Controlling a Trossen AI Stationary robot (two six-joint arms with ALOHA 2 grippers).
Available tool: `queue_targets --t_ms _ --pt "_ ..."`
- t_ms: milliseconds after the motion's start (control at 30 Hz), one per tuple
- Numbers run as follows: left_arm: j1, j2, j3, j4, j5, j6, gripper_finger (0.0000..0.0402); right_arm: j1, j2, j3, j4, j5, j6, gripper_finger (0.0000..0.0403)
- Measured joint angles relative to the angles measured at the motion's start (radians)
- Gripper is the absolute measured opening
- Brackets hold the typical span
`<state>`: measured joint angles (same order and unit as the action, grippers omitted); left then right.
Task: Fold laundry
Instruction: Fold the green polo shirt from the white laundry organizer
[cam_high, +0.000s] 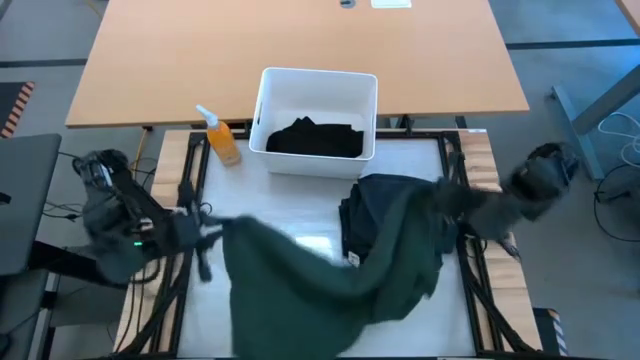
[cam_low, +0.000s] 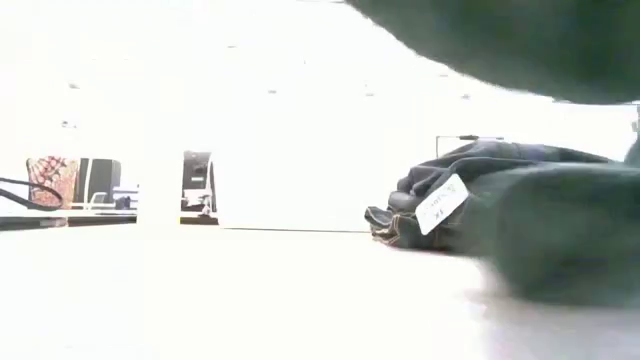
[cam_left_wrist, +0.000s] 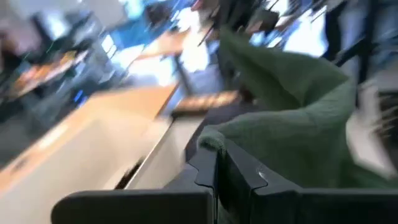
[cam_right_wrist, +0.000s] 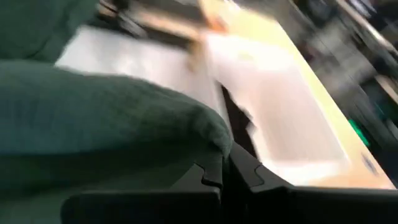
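Both jaws are pressed together on cloth: the left gripper and the right gripper each pinch an edge of the dark green garment, so its long axis runs across the table from one arm to the other, sagging in the middle. Behind its right part lies a dark charcoal garment with a white tag, nearer the right arm. More black laundry sits in the white bin.
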<state>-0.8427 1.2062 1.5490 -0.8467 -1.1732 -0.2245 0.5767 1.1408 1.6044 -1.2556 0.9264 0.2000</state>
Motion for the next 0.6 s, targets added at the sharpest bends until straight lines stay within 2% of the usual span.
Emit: queue_targets --t_ms 133,233,400,600 --pt "0.091 -0.003 -0.055 -0.303 0.049 -0.343 0.0000 -0.223 -0.052 -0.130 0.004 -0.142 0.025 0.0020" --pt "0.140 -0.002 -0.119 -0.371 0.092 -0.457 0.0000 -0.338 -0.074 -0.246 0.071 -0.255 0.035 0.0020" --pt "0.196 -0.002 -0.193 -0.320 0.178 -0.452 0.0000 -0.427 -0.064 -0.402 0.204 -0.421 0.037 0.0020" --pt "0.209 -0.002 -0.213 -0.090 0.268 -0.285 0.0000 -0.408 -0.007 -0.428 0.290 -0.596 0.061 0.0020"
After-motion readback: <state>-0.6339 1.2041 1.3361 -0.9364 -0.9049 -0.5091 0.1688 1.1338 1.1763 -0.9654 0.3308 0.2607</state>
